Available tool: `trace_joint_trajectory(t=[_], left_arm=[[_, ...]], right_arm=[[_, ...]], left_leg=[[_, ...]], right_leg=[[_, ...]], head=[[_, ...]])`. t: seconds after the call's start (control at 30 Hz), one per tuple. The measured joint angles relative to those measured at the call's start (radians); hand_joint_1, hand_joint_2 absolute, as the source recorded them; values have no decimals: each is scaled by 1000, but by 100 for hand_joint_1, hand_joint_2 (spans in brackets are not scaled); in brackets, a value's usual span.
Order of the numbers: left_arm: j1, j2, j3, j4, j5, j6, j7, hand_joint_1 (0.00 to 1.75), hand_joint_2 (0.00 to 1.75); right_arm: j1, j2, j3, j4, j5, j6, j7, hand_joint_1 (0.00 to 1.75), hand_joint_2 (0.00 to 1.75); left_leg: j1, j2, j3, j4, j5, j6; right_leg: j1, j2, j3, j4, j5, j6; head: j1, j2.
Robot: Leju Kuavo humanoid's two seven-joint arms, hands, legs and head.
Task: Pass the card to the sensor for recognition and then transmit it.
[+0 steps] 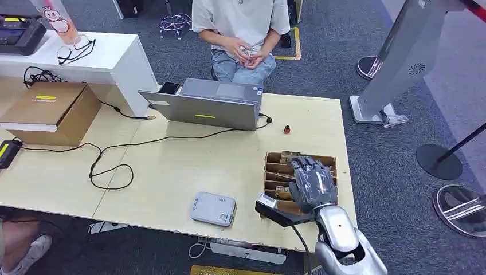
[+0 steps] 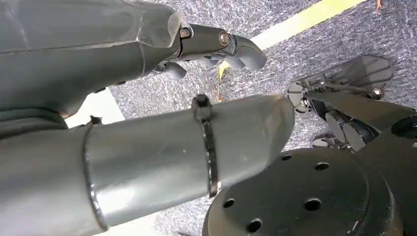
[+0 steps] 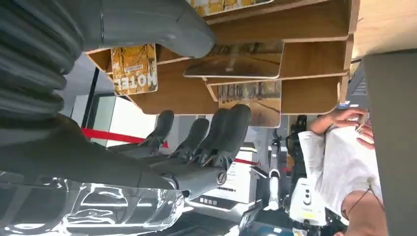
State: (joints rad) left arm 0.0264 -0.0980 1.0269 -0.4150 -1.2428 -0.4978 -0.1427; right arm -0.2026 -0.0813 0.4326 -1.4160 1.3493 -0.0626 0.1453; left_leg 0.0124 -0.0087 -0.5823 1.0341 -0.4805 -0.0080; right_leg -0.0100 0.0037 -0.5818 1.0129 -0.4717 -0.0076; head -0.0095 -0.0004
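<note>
A: Right hand [image 1: 312, 182], dark grey and many-fingered, is seen from the head view spread over the slotted wooden card rack [image 1: 329, 161] at the desk's right end. Nothing is held; the fingers are apart, palm down above the slots.

B: And the sensor?

A: The flat grey rounded-square card reader [image 1: 213, 208] lies near the desk's front edge, to the left of the rack and well apart from it. Beyond it, the silver laptop [image 1: 209, 106] faces a seated person in a pale shirt [image 1: 240, 17].

B: What is shown at the left wrist?

A: The left hand [image 2: 216, 46] hangs over grey carpet, with its fingers held out nearly straight and nothing seen in them.

B: And at the right wrist?

A: The dark fingers [image 3: 216, 135] are stretched toward the rack's shelves, where the yellow printed hotel-style card [image 3: 134, 69] stands in one compartment, with other cards beside it. No card is touched yet.

B: How is the pick best done?

A: One card should be singled out, its free edge pinched between thumb and finger, and it should be drawn straight along its slot so the dividers are not caught. Only then should it be carried flat to the reader.
</note>
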Motion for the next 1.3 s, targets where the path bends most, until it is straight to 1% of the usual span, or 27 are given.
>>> trace_joint_trajectory(t=[0.1, 0.2, 0.23, 0.37, 0.43, 0.53, 0.6, 0.67, 0.77, 0.9, 0.93, 0.97, 1.0, 1.03, 1.07, 1.23, 1.3], left_arm=[[-1, 2, 0, 2, -1, 1, 0, 0, 0], [-3, 4, 1, 6, -5, 8, 0, 0, 0], [-5, 4, 1, 8, -6, 10, 0, 0, 0], [-9, 4, 3, 13, -11, 13, 0, 0, 0], [-11, 6, 4, 17, -13, 17, 0, 0, 0], [-13, 8, 5, 19, -14, 21, 0, 0, 0], [-14, 9, 5, 22, -14, 22, 0, 0, 0], [-14, 11, 5, 25, -14, 23, -1, 0, 0], [-15, 11, 5, 26, -14, 29, -3, 0, 0], [-16, 12, 6, 29, -15, 31, -3, 0, 0], [-16, 12, 6, 31, -15, 31, -3, 0, 0], [-16, 12, 6, 32, -16, 32, -4, 0, 0], [-16, 12, 6, 33, -16, 32, -4, 0, 0], [-16, 12, 6, 33, -17, 33, -4, 0, 0], [-16, 12, 6, 34, -17, 34, -5, 0, 0], [-17, 12, 6, 34, -20, 37, -6, 0, 0], [-17, 12, 6, 34, -20, 38, -6, 0, 0]], right_arm=[[0, 3, 0, 2, 1, 0, 0, 75, 175], [1, 3, 0, 2, 6, 3, 0, 77, 175], [1, 3, 0, 2, 10, 4, 0, 82, 175], [3, 3, -2, 2, 15, 5, 0, 86, 175], [4, 5, -4, 2, 15, 7, 0, 80, 175], [6, 8, -7, 2, 16, 10, 0, 87, 175], [7, 8, -8, 2, 17, 10, 0, 87, 175], [7, 10, -8, 2, 18, 10, 0, 93, 175], [9, 11, -8, 2, 18, 11, -1, 96, 175], [12, 13, -8, 3, 18, 13, -1, 112, 175], [12, 14, -8, 4, 18, 13, -1, 124, 175], [12, 14, -8, 4, 18, 13, -2, 133, 175], [13, 15, -8, 4, 18, 14, -2, 138, 175], [13, 16, -8, 4, 18, 15, -2, 138, 175], [13, 16, -8, 4, 18, 15, -2, 145, 175], [13, 17, -8, 4, 22, 17, -3, 164, 175], [13, 19, -8, 4, 24, 18, -3, 164, 175]], left_leg=[[0, 0, 0, 0, 0, 0], [0, 0, 0, 0, 0, 0], [0, 0, 0, 0, 0, 0], [0, 0, 0, 0, 0, 0], [0, 0, 0, 0, 0, 0], [0, 0, 0, 0, 0, 0], [0, 0, 0, 0, 0, 0], [0, 0, 0, 0, 0, 0], [0, 0, 0, 0, 0, 0], [0, 0, 0, 0, 0, 0], [0, 0, 0, 0, 0, 0], [0, 0, 0, 0, 0, 0], [0, 0, 0, 0, 0, 0], [0, 0, 0, 0, 0, 0], [0, 0, 0, 0, 0, 0], [0, 0, 0, 0, 0, 0], [0, 0, 0, 0, 0, 0]], right_leg=[[0, 0, 0, 0, 0, 0], [0, 0, 0, 0, 0, 0], [0, 0, 0, 0, 0, 0], [0, 0, 0, 0, 0, 0], [0, 0, 0, 0, 0, 0], [0, 0, 0, 0, 0, 0], [0, 0, 0, 0, 0, 0], [0, 0, 0, 0, 0, 0], [0, 0, 0, 0, 0, 0], [0, 0, 0, 0, 0, 0], [0, 0, 0, 0, 0, 0], [0, 0, 0, 0, 0, 0], [0, 0, 0, 0, 0, 0], [0, 0, 0, 0, 0, 0], [0, 0, 0, 0, 0, 0], [0, 0, 0, 0, 0, 0], [0, 0, 0, 0, 0, 0]], head=[[0, 0], [0, 0], [0, 0], [0, 0], [0, 0], [0, 0], [0, 0], [0, 0], [0, 0], [0, 0], [0, 0], [0, 0], [0, 0], [0, 0], [0, 0], [0, 0], [0, 0]])
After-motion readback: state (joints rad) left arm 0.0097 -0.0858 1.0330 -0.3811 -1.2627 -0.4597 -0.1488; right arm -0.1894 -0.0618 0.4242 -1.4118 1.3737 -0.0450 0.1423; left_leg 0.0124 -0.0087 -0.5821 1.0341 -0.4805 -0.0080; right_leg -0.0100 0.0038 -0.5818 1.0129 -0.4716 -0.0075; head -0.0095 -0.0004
